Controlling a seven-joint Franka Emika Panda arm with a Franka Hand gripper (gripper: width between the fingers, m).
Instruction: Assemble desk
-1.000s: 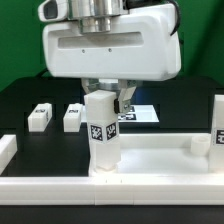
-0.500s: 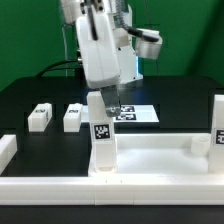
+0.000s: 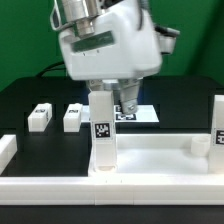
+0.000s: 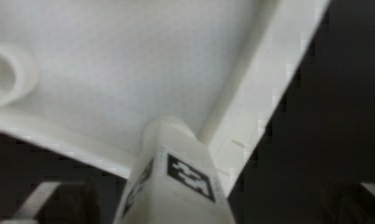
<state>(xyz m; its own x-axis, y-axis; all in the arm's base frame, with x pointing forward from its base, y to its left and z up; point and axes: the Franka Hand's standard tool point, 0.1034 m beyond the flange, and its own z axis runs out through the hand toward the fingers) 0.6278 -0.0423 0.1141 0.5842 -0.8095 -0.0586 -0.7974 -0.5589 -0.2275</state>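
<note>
The desk top (image 3: 150,160) is a large white tray lying at the front of the black table. One white tagged leg (image 3: 102,135) stands upright on it near the exterior view's left. My gripper (image 3: 108,98) hangs over that leg's top, one finger on each side. In the wrist view the leg (image 4: 180,185) sits between the jaws with dark gaps on both sides, so the gripper (image 4: 198,208) is open. The desk top (image 4: 148,70) fills the wrist view behind it. Two loose legs (image 3: 40,117) (image 3: 73,117) lie at the back left. Another tagged leg (image 3: 218,125) stands at the right.
The marker board (image 3: 140,113) lies flat behind the gripper. Low white rails (image 3: 6,150) edge the table at the left and along the front. A short white hollow socket stands on the desk top near the right leg.
The hand has turned about its vertical axis over the leg, from broadside to edge-on and back to partly broadside. The leg has turned too, from showing two tagged faces to showing one.
</note>
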